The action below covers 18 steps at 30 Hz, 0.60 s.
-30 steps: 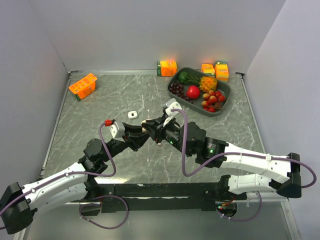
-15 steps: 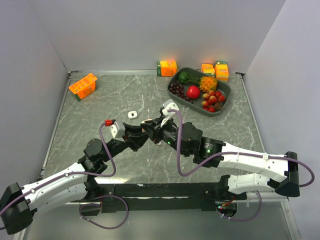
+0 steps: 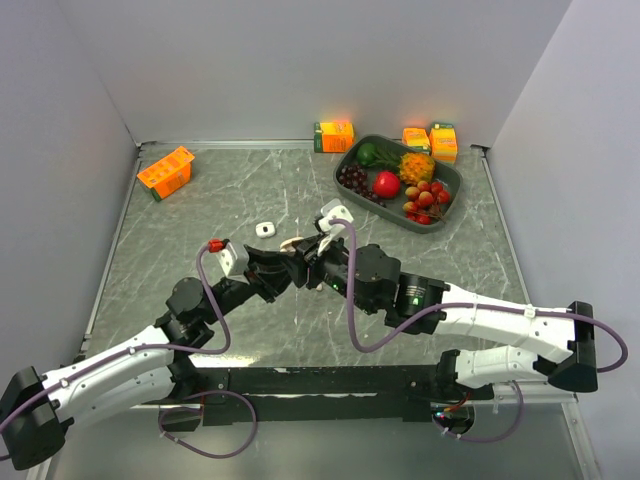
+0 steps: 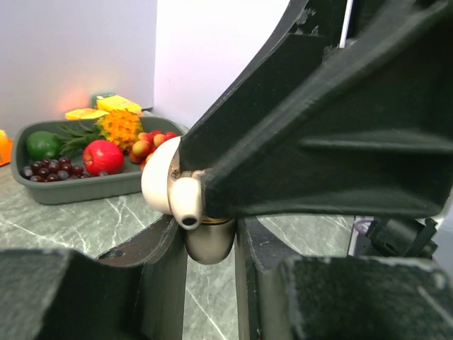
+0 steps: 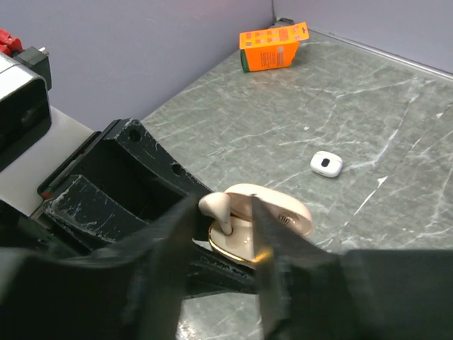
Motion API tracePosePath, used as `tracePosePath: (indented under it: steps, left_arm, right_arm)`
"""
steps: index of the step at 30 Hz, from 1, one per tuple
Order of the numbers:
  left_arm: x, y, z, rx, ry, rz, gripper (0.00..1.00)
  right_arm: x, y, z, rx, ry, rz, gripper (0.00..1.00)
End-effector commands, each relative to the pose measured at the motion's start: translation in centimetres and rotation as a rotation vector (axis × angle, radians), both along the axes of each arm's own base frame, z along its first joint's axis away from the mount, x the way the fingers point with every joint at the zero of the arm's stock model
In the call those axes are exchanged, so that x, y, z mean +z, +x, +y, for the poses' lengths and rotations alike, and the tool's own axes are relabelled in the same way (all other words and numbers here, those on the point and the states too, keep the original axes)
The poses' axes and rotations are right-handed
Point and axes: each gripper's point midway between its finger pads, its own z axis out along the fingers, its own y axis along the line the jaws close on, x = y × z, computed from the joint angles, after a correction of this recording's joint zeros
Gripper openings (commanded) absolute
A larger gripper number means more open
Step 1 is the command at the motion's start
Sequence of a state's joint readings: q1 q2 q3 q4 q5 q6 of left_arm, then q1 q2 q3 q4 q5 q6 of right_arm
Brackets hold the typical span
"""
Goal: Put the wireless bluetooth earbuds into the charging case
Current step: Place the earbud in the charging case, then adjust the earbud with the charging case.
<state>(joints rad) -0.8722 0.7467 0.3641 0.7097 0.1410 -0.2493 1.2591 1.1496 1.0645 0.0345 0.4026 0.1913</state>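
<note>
At centre of the top view, my left tool [image 4: 210, 248] pinches the open case [image 5: 279, 216]. My right tool [image 5: 223, 209] stands spread around one beige earbud [image 5: 214, 205], with a gap at the frame-right finger. The earbud sits directly over the case's socket, stem near vertical, tip down into it. I cannot tell whether it is seated. Next, in my judgement, the right tool should lift straight clear.

Overhead view faces down; 2 close wrist views share the case [image 5: 279, 216].
</note>
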Motion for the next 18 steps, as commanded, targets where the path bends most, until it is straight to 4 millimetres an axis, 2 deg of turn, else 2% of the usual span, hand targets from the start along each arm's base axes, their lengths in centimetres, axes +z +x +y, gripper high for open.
tracePosePath:
  steps: [1, 7, 9, 11, 12, 14, 15, 17, 18]
  left_arm:
    - [2.5, -0.4, 0.5, 0.005, -0.059, -0.046, 0.01]
    - [2.5, -0.3, 0.5, 0.011, -0.059, -0.043, 0.01]
    - [2.3, -0.2, 0.5, 0.012, -0.055, -0.043, 0.01]
    - [2.2, -0.1, 0.5, 0.016, -0.048, -0.042, 0.01]
    - [2.2, -0.1, 0.6, 0.022, -0.042, -0.045, 0.01]
    - [1.9, 0.2, 0.6, 0.038, -0.024, -0.041, 0.01]
    - [1.5, 0.4, 0.6, 0.048, -0.001, -0.041, 0.01]
    - [1.3, 0.8, 0.7, 0.068, 0.018, -0.042, 0.01]
    - [1.0, 0.9, 0.8, 0.075, 0.035, -0.046, 0.01]
  right_arm:
    - [4.4, 0.1, -1.3, -0.037, 0.087, -0.036, 0.57]
    - [6.8, 0.1, -2.6, -0.057, 0.126, -0.053, 0.66]
    - [7.7, 0.1, -3.1, -0.068, 0.147, -0.06, 0.66]
    - [7.5, 0.1, -3.8, -0.079, 0.118, -0.062, 0.66]
    - [8.3, 0.1, -4.1, -0.083, 0.12, -0.067, 0.66]
    - [7.0, 0.2, -4.0, -0.081, 0.013, -0.048, 0.66]
    - [8.2, -0.1, -4.0, -0.066, 0.009, -0.052, 0.66]
    - [7.3, -0.2, -2.9, -0.032, -0.064, -0.026, 0.64]
    - [7.3, -0.4, -3.1, -0.024, -0.105, -0.009, 0.64]
